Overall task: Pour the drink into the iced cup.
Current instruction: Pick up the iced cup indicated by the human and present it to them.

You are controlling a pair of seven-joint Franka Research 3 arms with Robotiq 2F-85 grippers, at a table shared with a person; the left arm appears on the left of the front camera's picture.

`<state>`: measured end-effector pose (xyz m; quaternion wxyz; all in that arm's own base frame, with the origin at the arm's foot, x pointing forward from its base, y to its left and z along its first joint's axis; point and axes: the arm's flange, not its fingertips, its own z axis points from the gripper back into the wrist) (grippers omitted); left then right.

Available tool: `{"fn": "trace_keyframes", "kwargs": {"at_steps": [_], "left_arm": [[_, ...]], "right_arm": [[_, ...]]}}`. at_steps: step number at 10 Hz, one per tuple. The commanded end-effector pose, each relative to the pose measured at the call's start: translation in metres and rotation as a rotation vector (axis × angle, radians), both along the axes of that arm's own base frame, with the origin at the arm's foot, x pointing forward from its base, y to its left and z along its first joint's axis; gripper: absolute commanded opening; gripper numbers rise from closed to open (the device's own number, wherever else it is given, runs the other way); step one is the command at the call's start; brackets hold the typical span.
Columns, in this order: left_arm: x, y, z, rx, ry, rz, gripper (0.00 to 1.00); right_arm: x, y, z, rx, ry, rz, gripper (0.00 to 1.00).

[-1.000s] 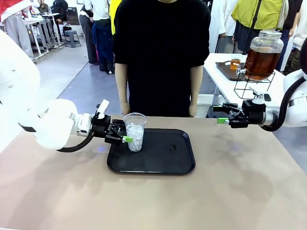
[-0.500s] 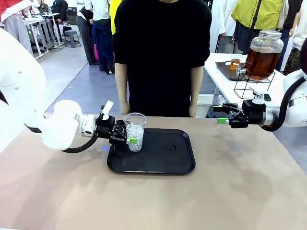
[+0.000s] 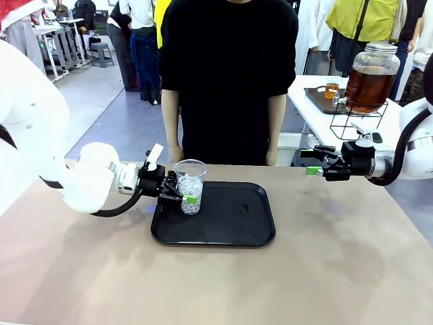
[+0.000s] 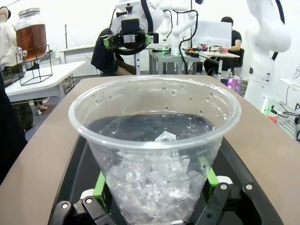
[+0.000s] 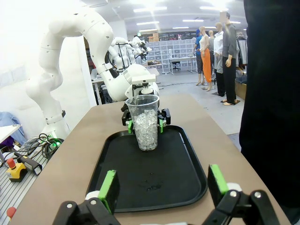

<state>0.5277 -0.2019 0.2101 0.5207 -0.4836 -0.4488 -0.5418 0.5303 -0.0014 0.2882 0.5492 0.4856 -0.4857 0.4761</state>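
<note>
The iced cup (image 3: 190, 186), centre-left on the tray (image 3: 223, 233), is flanked low by the left gripper (image 3: 181, 196); contact cannot be confirmed. Thin, crushable walls are judged; a gentle low hold is advised.

Clear plastic cup (image 3: 190, 184) on smooth black plastic tray (image 3: 230, 227).

It looks like a robotics lab laid out in a big open hall. A white left arm (image 3: 81, 183) and right arm (image 3: 416, 145) reach over a brown table (image 3: 325, 271). Down beside it lie a yellow emergency-stop box (image 5: 18, 170) with a red button and a tangle of cables (image 5: 44, 140). Strip lights (image 5: 206, 20) run overhead, the floor (image 3: 101, 108) is plain grey, and tall storage racks (image 5: 180, 49) line the far end. A white side table (image 3: 318, 112) stands nearby, and people (image 3: 139, 40) mill about farther back.
</note>
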Motion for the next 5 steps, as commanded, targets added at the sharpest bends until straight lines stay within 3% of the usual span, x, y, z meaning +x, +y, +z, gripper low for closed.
{"fn": "trace_keyframes", "kwargs": {"at_steps": [1, 5], "left_arm": [[0.0005, -0.0024, -0.0007, -0.019, -0.032, 0.003, 0.74], [-0.0004, -0.0015, 0.006, -0.03, -0.061, 0.015, 0.74]], "right_arm": [[-0.0008, -0.0006, 0.0025, 0.006, -0.002, 0.005, 1.0], [-0.0008, -0.0006, 0.0025, 0.006, -0.002, 0.005, 1.0]]}}
